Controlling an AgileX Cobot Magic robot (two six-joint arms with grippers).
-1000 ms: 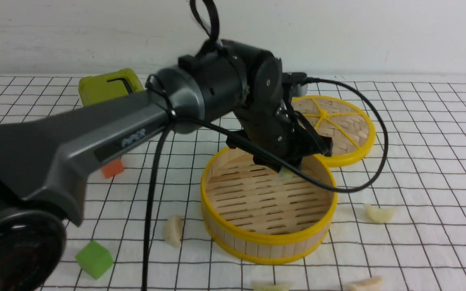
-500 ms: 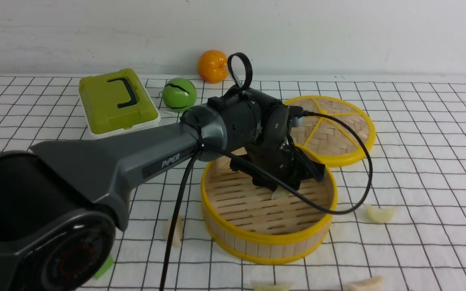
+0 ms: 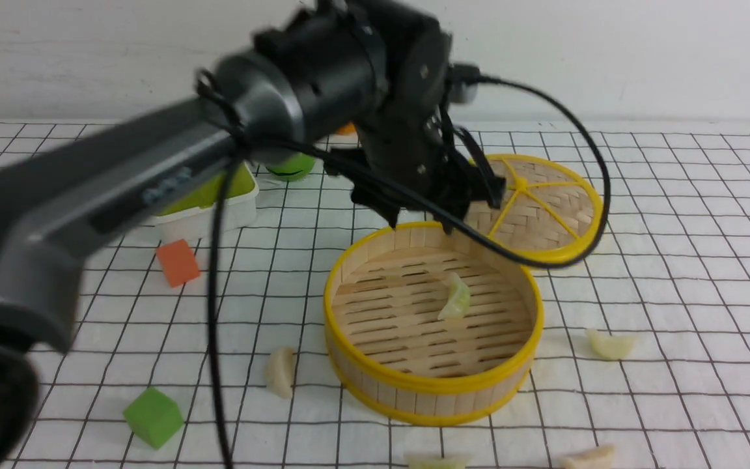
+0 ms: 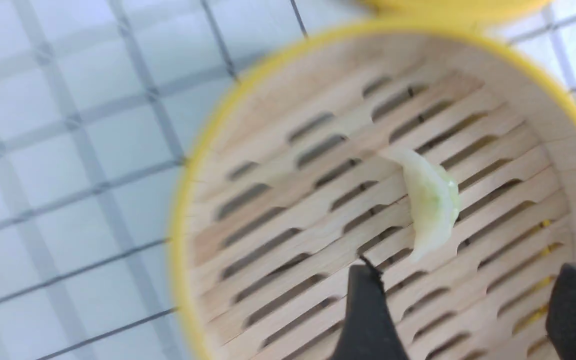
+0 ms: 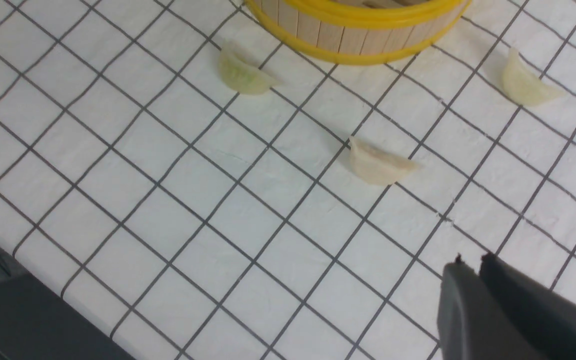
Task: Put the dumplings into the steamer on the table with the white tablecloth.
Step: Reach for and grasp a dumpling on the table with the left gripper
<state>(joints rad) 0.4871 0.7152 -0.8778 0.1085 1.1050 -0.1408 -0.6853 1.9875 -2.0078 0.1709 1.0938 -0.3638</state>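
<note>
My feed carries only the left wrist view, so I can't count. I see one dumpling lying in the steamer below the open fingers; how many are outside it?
Observer: Four on the tablecloth: a left dumpling, a right dumpling, and at the near edge a greenish dumpling and a pale dumpling.
Operator: And the right gripper?
Observer: The right gripper is shut and empty, over bare cloth near the pale dumpling.
Operator: Anything else loose?
Observer: An orange cube and a green cube, left of the steamer.
</note>
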